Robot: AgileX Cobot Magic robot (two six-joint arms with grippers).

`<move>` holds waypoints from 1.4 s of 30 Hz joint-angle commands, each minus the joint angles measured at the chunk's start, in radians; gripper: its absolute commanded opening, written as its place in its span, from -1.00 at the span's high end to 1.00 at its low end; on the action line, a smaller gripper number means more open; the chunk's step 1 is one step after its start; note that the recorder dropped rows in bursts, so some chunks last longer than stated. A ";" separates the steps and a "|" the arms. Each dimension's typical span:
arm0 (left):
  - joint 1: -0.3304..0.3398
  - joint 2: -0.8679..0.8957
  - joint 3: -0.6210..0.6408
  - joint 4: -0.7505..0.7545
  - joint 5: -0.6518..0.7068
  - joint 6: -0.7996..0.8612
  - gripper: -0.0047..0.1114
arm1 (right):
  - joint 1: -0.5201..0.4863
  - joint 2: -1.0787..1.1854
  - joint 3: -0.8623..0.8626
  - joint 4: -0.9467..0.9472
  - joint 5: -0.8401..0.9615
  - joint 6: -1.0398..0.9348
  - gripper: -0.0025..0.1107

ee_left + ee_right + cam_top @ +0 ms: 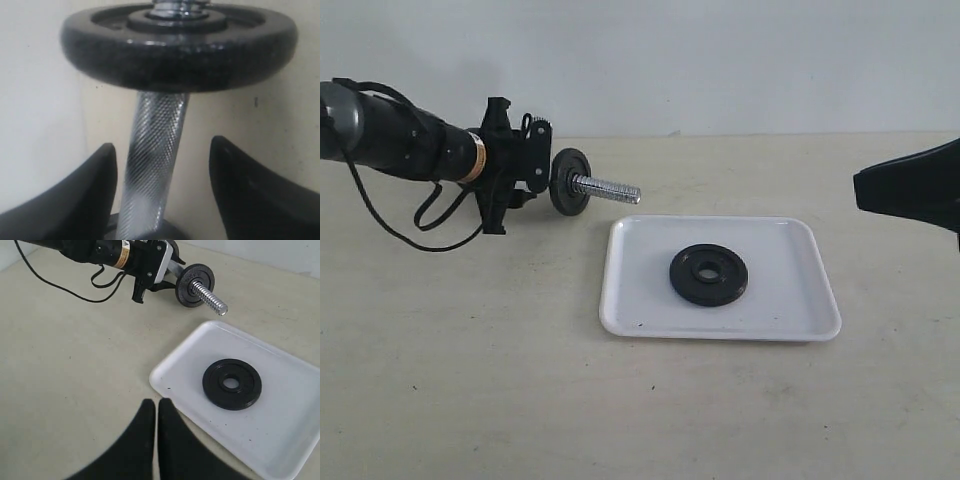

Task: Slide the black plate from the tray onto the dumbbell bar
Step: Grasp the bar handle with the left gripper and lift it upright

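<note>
The black plate (pixel 709 274) (pixel 232 384) lies flat near the middle of the white tray (pixel 620 300) (pixel 170 371). My left gripper (pixel 535 160) (pixel 162 141) is part open around the dumbbell bar (pixel 610 189) (pixel 155 150), which rests on the table, behind the tray's far left corner. Two black discs sit on the bar, and the bare threaded end (pixel 210 297) points toward the right. My right gripper (pixel 860 188) (pixel 156 402) hangs at the right, shut and empty, its tips over the table beside the tray's edge.
A black cable (pixel 390 225) loops from the left arm down onto the beige table. A pale wall (pixel 720 60) runs along the back of the table.
</note>
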 commanded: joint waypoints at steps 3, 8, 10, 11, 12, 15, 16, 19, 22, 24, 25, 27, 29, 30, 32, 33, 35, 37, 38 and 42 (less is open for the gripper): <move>-0.009 0.085 -0.097 -0.005 0.072 -0.012 0.05 | 0.000 0.002 -0.001 0.011 0.006 -0.005 0.96; -0.009 0.143 -0.173 -0.005 0.104 -0.081 0.09 | 0.000 0.002 -0.001 0.023 0.006 -0.011 0.96; -0.009 0.158 -0.186 -0.005 0.095 -0.105 0.24 | 0.000 0.002 -0.001 0.023 0.006 -0.014 0.96; -0.009 0.160 -0.186 -0.005 0.087 -0.111 0.35 | 0.000 0.002 -0.001 0.025 0.006 -0.014 0.96; -0.009 0.163 -0.186 -0.005 0.077 -0.118 0.47 | 0.000 0.002 -0.001 0.025 0.006 -0.014 0.96; -0.009 0.164 -0.186 -0.005 0.076 -0.134 0.82 | 0.000 0.002 -0.001 0.025 0.006 -0.014 0.96; -0.009 0.164 -0.186 -0.005 0.083 -0.135 0.84 | 0.000 0.002 -0.001 0.025 0.006 -0.014 0.96; -0.009 0.164 -0.186 -0.005 0.115 -0.185 0.84 | 0.000 0.002 -0.001 0.025 0.006 -0.014 0.96; -0.009 0.164 -0.186 -0.005 0.151 -0.274 0.84 | 0.000 0.002 -0.001 0.027 0.004 -0.016 0.96; -0.009 0.164 -0.186 -0.005 0.162 -0.351 0.84 | 0.000 0.002 -0.001 0.029 0.002 -0.016 0.96; -0.009 0.164 -0.186 -0.005 0.162 -0.381 0.84 | 0.000 0.002 -0.001 0.029 0.000 -0.016 0.96; -0.009 0.164 -0.186 -0.005 0.162 -0.448 0.84 | 0.000 0.002 -0.001 0.029 0.000 -0.016 0.96; -0.011 0.164 -0.186 -0.005 0.162 -0.500 0.84 | 0.000 0.002 -0.001 0.029 0.000 -0.018 0.96; -0.011 0.164 -0.186 -0.005 0.162 -0.527 0.84 | 0.000 0.002 -0.001 0.029 0.000 -0.018 0.96; -0.016 0.159 -0.173 -0.005 0.162 -0.544 0.84 | 0.000 0.002 -0.001 0.029 0.000 -0.020 0.96; -0.019 0.155 -0.162 -0.005 0.162 -0.544 0.84 | 0.000 0.002 -0.001 0.029 -0.002 -0.020 0.96; -0.023 0.144 -0.137 -0.005 0.162 -0.544 0.84 | 0.000 0.002 -0.001 0.029 -0.002 -0.020 0.96; -0.027 0.132 -0.104 -0.005 0.163 -0.552 0.84 | 0.000 0.002 -0.001 0.029 -0.004 -0.020 0.96; -0.031 0.123 -0.086 -0.005 0.170 -0.552 0.84 | 0.000 0.002 -0.001 0.029 -0.004 -0.020 0.96; -0.034 0.080 -0.010 -0.005 0.179 -0.552 0.84 | 0.000 0.002 -0.001 0.029 -0.004 -0.024 0.96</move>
